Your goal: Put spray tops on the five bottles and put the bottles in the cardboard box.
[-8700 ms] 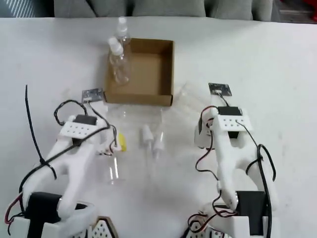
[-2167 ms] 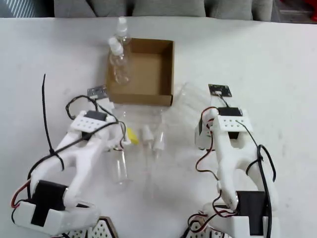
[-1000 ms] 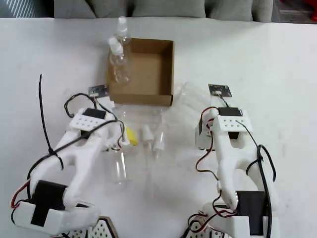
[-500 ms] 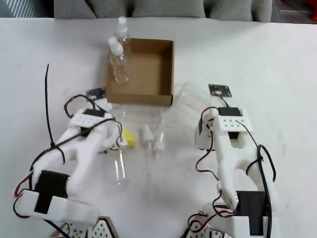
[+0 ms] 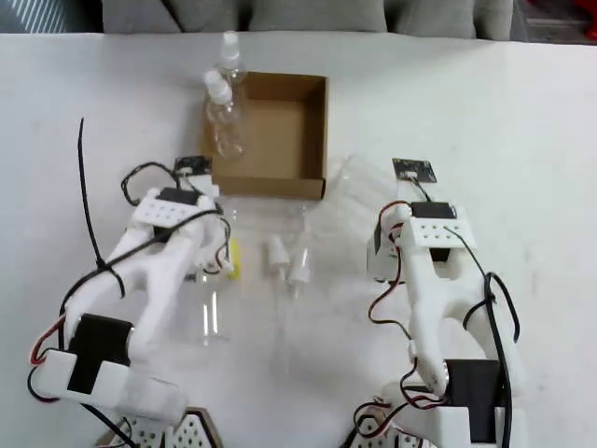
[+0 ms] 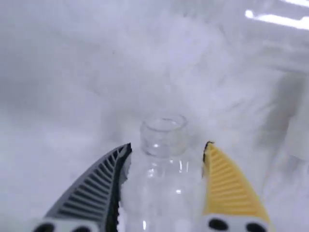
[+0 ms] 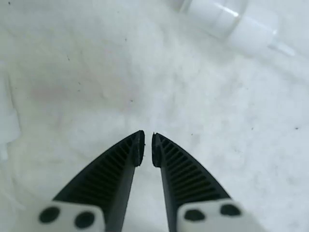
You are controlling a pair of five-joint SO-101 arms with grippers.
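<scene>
Left gripper (image 6: 167, 146) clamped on uncapped clear bottle (image 6: 164, 129), which lies on table (image 5: 522, 140) in front of cardboard box (image 5: 312, 112). Two loose spray tops (image 5: 277, 250) beside it. Right gripper (image 7: 147, 144) fingers together, above bare table.

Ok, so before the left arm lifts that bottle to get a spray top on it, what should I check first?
1. Left gripper on the uncapped bottle: ok, its jaws close against the bottle's sides just below the neck.
2. Neck clear for a top: ok, it is open with nothing on it.
3. Spray tops at hand: ok, two lie loose on the table between the arms.
4. Right gripper free to fetch one: ok, shut on nothing, over bare table.
5. Room in the cardboard box: ok, most of its floor is bare.
</scene>
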